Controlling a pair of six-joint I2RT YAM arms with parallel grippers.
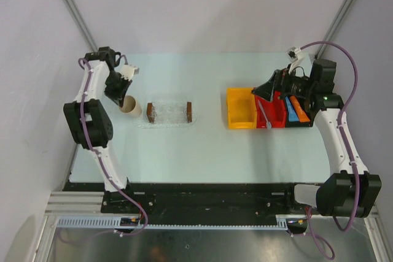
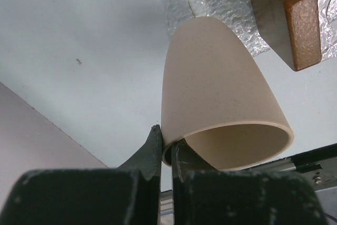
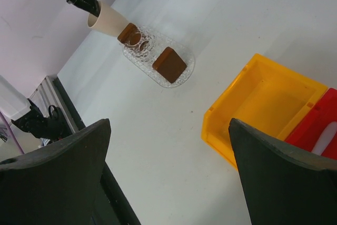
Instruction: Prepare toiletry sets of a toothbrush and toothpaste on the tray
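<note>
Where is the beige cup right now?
The beige cup is at the left in the top view, beside the left end of the tray, rim pinched by the left gripper.

Cup [image 1: 129, 105] just left of tray [image 1: 169, 115], bins [image 1: 233, 110] well right

A robotics lab cell: plain white panel walls [image 1: 202, 10] framed by grey metal struts [image 1: 70, 5] enclose a pale table [image 1: 184, 151], with a slotted aluminium rail [image 1: 73, 202] at six o'clock.
</note>
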